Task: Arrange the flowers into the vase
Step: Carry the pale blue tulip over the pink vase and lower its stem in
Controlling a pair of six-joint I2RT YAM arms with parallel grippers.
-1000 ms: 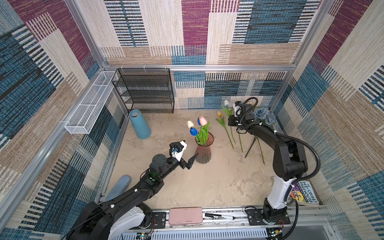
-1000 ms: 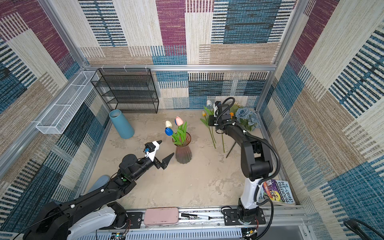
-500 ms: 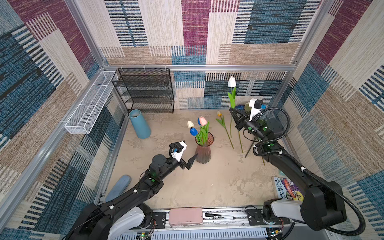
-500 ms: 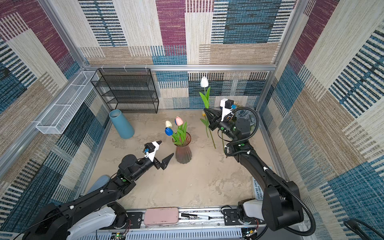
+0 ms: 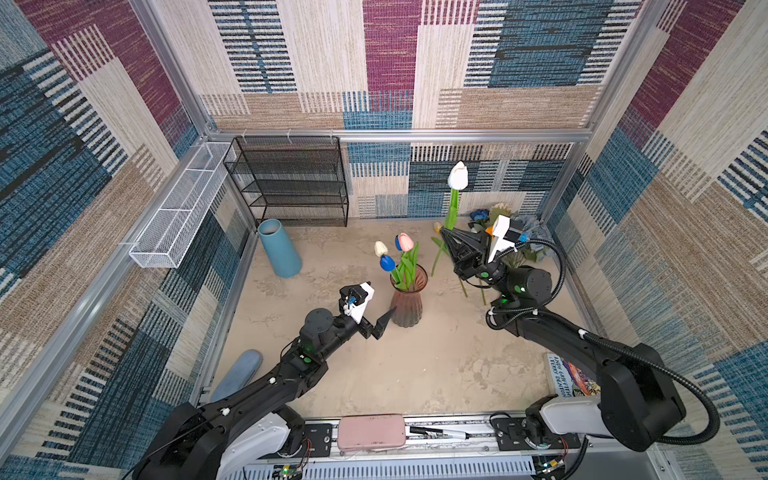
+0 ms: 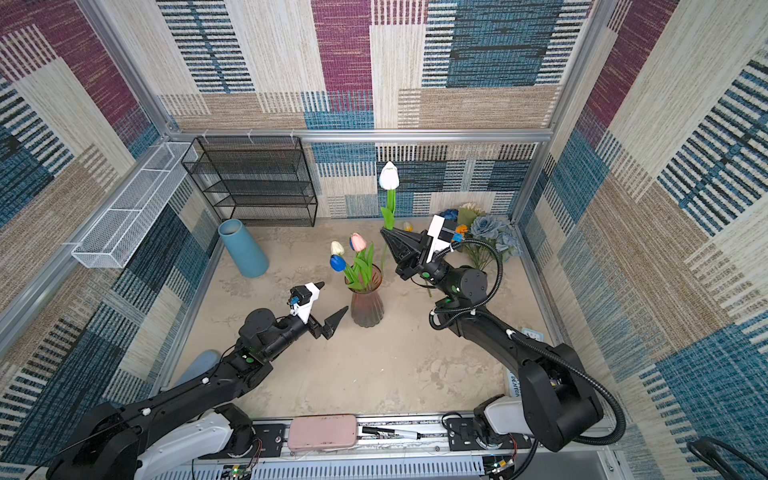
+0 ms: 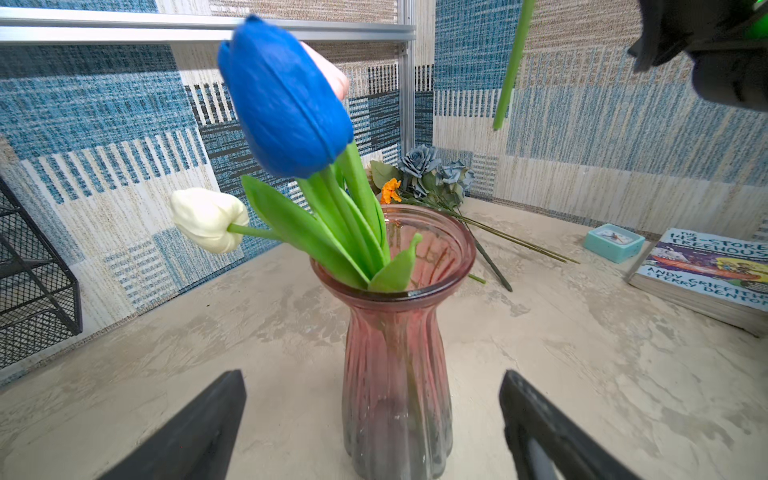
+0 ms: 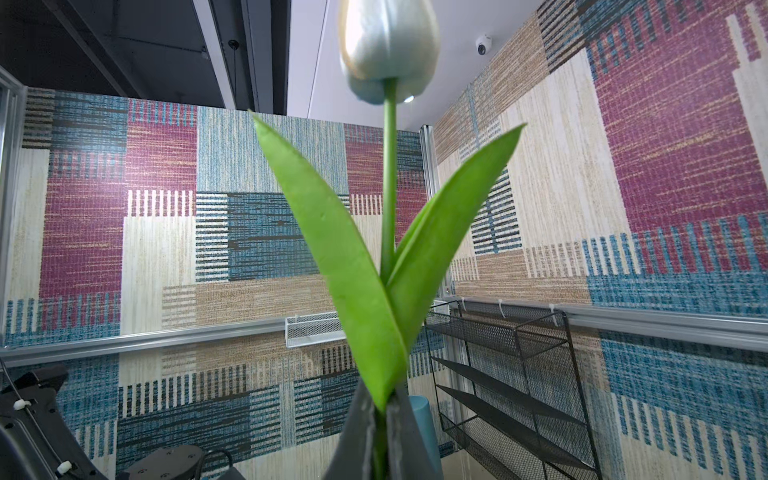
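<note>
A pink ribbed glass vase [image 5: 409,299] [image 6: 365,303] [image 7: 395,332] stands mid-table with blue [image 5: 387,262], cream [image 5: 380,248] and pink [image 5: 406,242] tulips in it. My left gripper [image 5: 380,297] [image 7: 372,374] is open just left of the vase, its jaws wide on either side of the body without touching. My right gripper [image 5: 446,232] [image 8: 380,415] is raised right of the vase, shut on the green stem of a white tulip [image 5: 458,176] [image 6: 389,176] [image 8: 388,50] held upright. More flowers lie at the back right: a dusty-blue rose bunch [image 6: 494,232] [image 7: 428,166], a yellow tulip [image 6: 408,226] and a deep-blue rose [image 5: 480,215].
A black wire shelf [image 5: 291,183] stands at the back, a blue cylinder vase [image 5: 279,249] stands at the back left, and a white wire basket [image 5: 178,208] hangs on the left wall. A book [image 7: 706,270] and a teal clock [image 7: 614,242] lie at the right edge.
My right gripper has lifted the white tulip off the flower pile and swung it upright, drawing back toward the vase. The left arm has stayed still.
</note>
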